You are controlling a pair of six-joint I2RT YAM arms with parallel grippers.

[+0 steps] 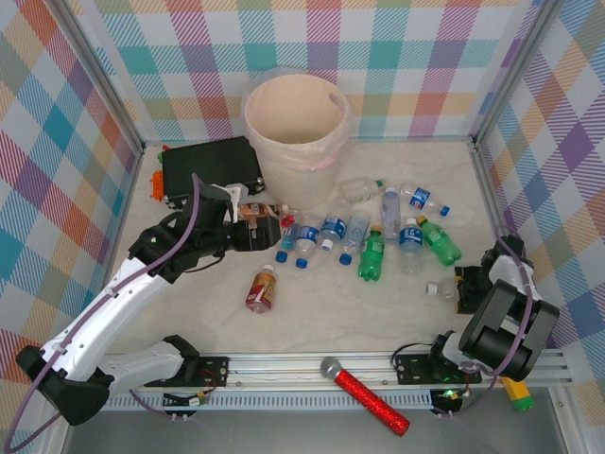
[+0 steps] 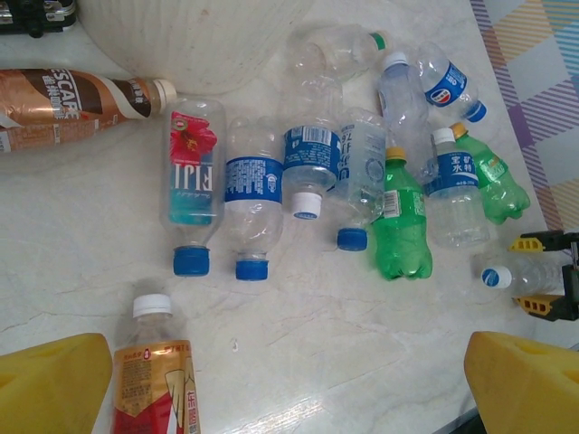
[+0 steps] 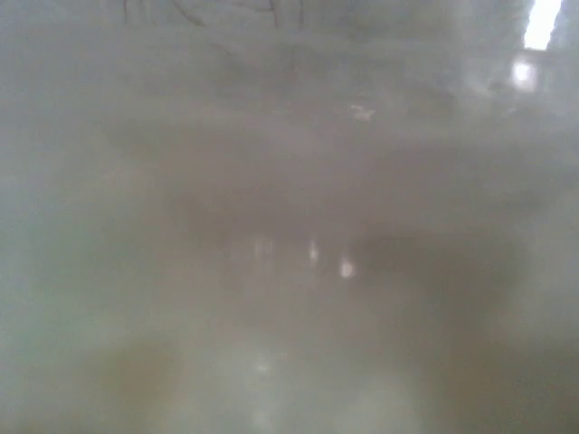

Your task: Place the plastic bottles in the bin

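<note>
The pale beige bin (image 1: 295, 99) stands at the back centre. Several plastic bottles lie in front of it: clear ones with blue caps (image 2: 253, 194), green ones (image 2: 400, 221), a brown coffee bottle (image 2: 63, 107). A red-and-gold labelled bottle (image 1: 262, 289) lies apart, nearer the front. My left gripper (image 1: 269, 235) hovers over the left end of the cluster, open, its yellow fingers (image 2: 50, 384) wide with that labelled bottle (image 2: 156, 380) by the left one. My right gripper (image 1: 461, 288) straddles a small clear bottle (image 2: 511, 274) at the right; whether its fingers (image 2: 534, 242) press it is unclear.
A black rectangular case (image 1: 210, 168) lies left of the bin. A red glittery microphone (image 1: 364, 393) rests on the front rail. Chequered walls close in the table on three sides. The right wrist view is a grey blur.
</note>
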